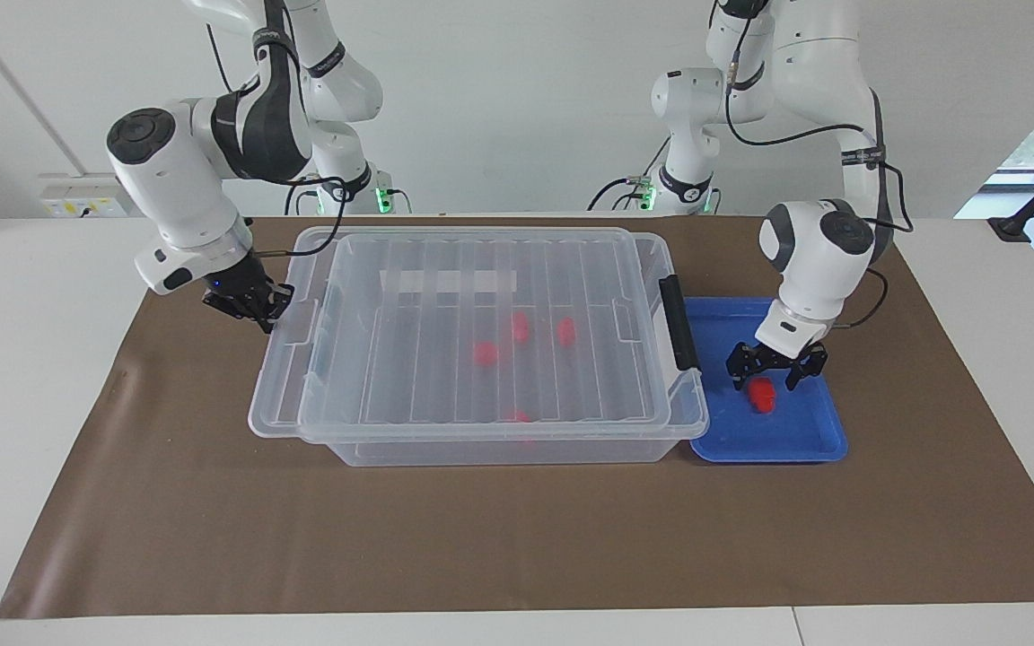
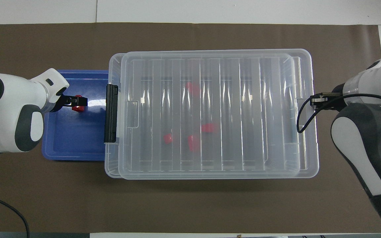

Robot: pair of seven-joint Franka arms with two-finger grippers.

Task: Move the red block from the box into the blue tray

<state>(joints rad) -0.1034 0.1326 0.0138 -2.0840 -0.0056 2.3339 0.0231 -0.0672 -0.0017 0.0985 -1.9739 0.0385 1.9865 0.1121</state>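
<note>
A red block lies in the blue tray, and it shows in the overhead view too. My left gripper hangs just over it, open, with a finger on each side and the block below the tips. The clear box stands beside the tray with its ribbed lid on, pushed slightly toward the right arm's end. Several more red blocks show through the lid. My right gripper is at the lid's edge at the right arm's end of the box.
A black clip handle sits on the box's short end, next to the tray. A brown mat covers the table under everything. The right arm's cable loops over the lid's end.
</note>
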